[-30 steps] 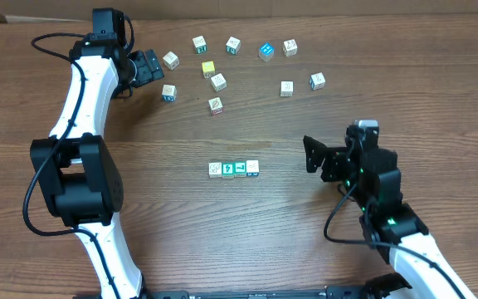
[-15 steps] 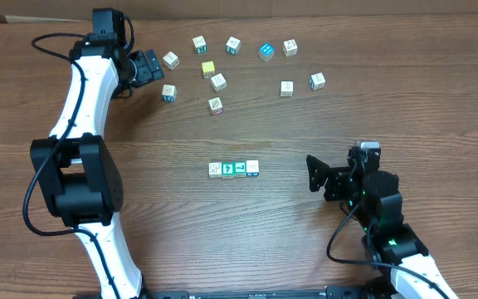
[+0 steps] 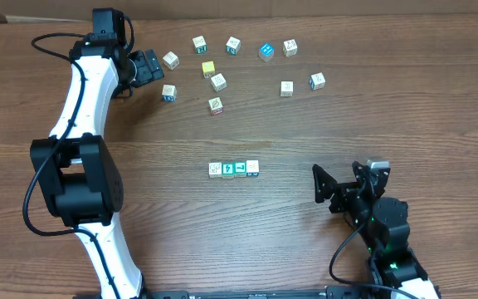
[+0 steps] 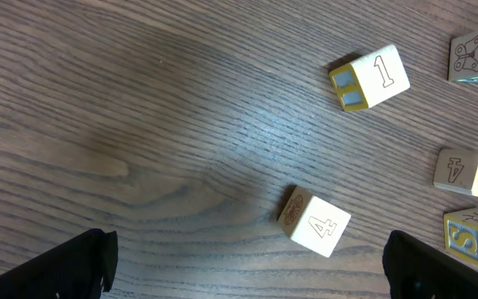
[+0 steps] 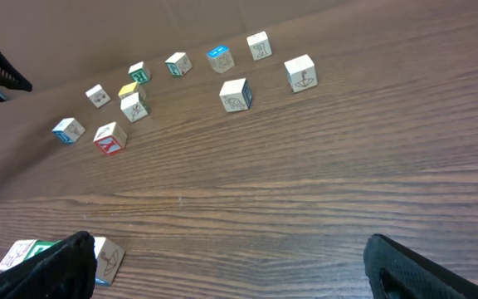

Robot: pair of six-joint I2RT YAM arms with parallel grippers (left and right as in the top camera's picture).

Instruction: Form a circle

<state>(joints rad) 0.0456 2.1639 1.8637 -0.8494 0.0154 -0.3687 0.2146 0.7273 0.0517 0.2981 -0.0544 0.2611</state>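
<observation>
Right fingers [image 3: 319, 178] farther back; blocks [image 3: 217, 81] loose.

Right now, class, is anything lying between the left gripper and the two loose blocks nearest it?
Nothing visible. The left gripper stands open, and only bare table lies between it and the upper block or the lower block.

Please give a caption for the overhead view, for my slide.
Scattered blocks and one short row of four; no circle formed yet.

Likely lab: robot arms [image 3: 81, 91], wooden table [image 3: 222, 237]
</observation>
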